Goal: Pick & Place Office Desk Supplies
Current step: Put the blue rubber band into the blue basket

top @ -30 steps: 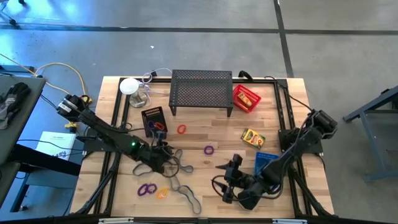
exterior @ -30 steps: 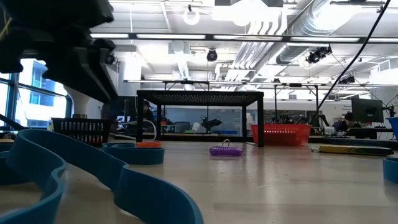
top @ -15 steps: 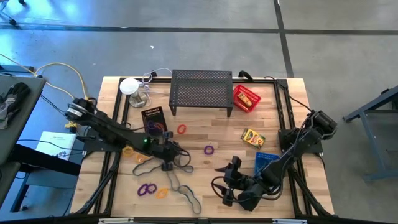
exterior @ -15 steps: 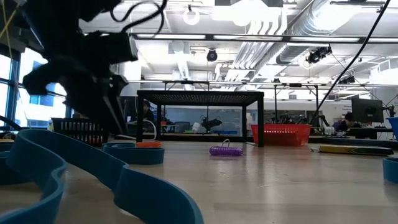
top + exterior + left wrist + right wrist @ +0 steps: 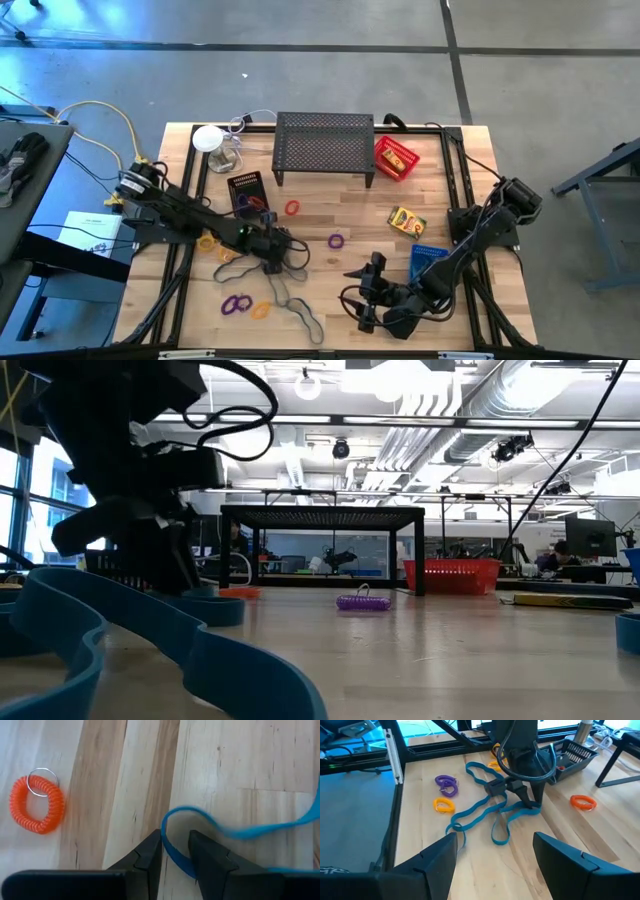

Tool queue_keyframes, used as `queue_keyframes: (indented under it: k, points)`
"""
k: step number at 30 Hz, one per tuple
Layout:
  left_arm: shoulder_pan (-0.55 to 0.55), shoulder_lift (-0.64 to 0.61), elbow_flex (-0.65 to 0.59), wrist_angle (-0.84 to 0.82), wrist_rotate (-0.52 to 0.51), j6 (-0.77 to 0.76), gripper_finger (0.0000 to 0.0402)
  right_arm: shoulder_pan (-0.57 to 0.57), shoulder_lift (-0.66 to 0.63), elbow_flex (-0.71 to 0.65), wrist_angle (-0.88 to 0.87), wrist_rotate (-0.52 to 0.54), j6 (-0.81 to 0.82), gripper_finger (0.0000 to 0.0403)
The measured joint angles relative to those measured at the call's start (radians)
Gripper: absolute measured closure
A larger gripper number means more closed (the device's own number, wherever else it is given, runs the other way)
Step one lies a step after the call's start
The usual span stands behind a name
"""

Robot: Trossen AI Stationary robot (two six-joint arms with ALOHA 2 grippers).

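Picking is the step now; the left gripper is low on the table, in the middle of a pile of blue band loops, and its fingers are close together with one band running between them, so it looks like it is closing on that band; an orange coil ring lies near by on the wood; the black mesh tray sits just behind the pile, beside the big black stand; the right gripper waits at the front of the table with its fingers wide and nothing in them; next, I think the left arm should lift the band slowly and carry it to a tray, since other loops may tangle and come along.
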Motion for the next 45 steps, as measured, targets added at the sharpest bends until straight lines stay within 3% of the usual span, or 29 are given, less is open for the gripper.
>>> queue_keyframes:
  k: [9, 14, 21, 31, 40, 45]
  points:
    - [-0.053, -0.004, 0.004, -0.011, -0.162, 0.03, 0.0394, -0.008, 0.001, 0.0, 0.001, -0.077, -0.027, 0.0153]
    - [-0.07, -0.023, 0.07, -0.004, -0.179, 0.035, 0.0399, -0.036, 0.005, 0.0, -0.01, -0.055, -0.052, 0.0155]
    - [-0.1, -0.039, 0.23, 0.002, -0.188, 0.199, 0.04, -0.107, 0.005, 0.0, -0.008, -0.078, -0.05, 0.0168]
    - [-0.148, -0.039, 0.352, 0.011, -0.357, 0.425, 0.04, -0.147, 0.005, 0.0, -0.02, -0.134, -0.062, 0.0176]
    - [-0.164, -0.039, 0.372, 0.264, -0.369, 0.572, 0.0401, -0.178, 0.005, 0.0, -0.014, -0.129, -0.124, 0.0176]
    - [-0.178, -0.039, 0.372, 0.319, -0.365, 0.597, 0.0401, -0.2, 0.005, 0.0, 0.001, -0.129, -0.127, 0.0176]
